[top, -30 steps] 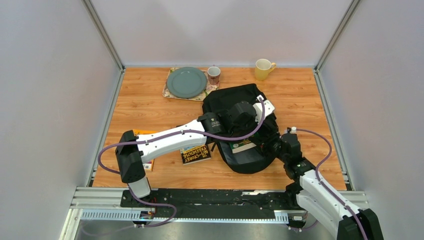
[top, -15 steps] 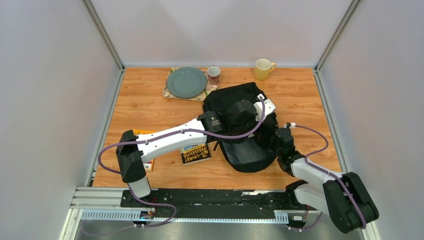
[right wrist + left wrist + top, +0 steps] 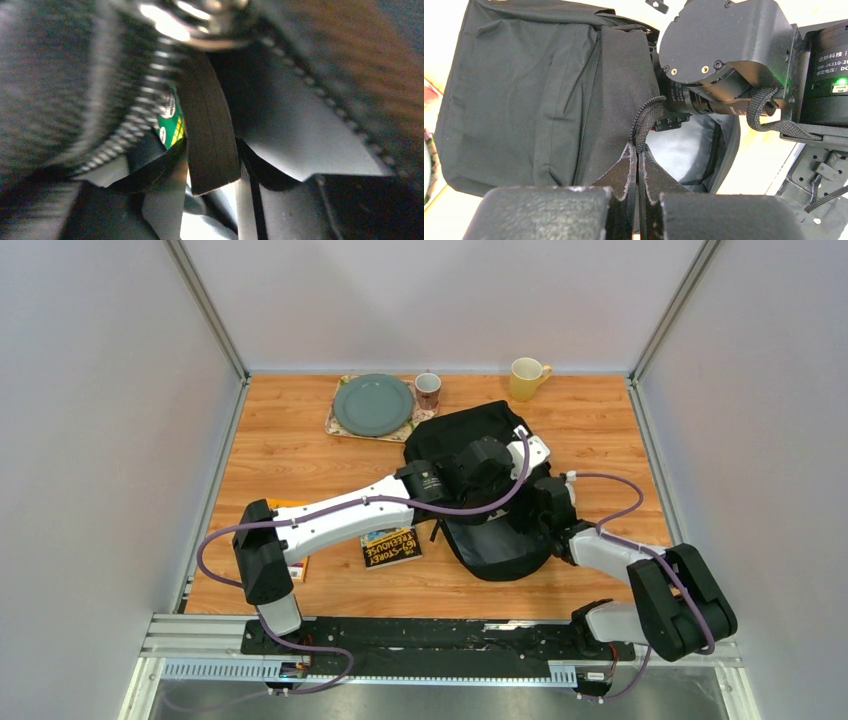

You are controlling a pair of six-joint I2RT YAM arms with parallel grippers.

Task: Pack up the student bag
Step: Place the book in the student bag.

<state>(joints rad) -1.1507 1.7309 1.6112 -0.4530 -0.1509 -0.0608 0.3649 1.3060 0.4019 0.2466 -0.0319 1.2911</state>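
Observation:
The student bag (image 3: 470, 445), a big black backpack, lies mid-table with its mouth toward my right arm. My left gripper (image 3: 527, 462) is shut on a black webbing loop (image 3: 642, 117) at the bag's rim and holds the opening up; pale lining (image 3: 684, 150) shows inside. My right arm's wrist (image 3: 556, 508) reaches into the mouth, its fingers hidden from above. In the right wrist view my right gripper (image 3: 220, 200) stands open inside the bag. A black zipper tab (image 3: 207, 135) hangs between the fingers (image 3: 160, 200), and a green book cover (image 3: 171, 125) shows behind.
A dark book (image 3: 392, 547) lies left of the bag, and an orange one (image 3: 296, 565) sits under my left arm. At the back are a green plate (image 3: 373, 404) on a placemat (image 3: 335, 427), a small mug (image 3: 428, 390) and a yellow mug (image 3: 526, 378).
My right arm has dropped its elbow and pushed further left into the bag. The pale book seen at the bag's mouth a second ago no longer shows from above. The left arm has held still.

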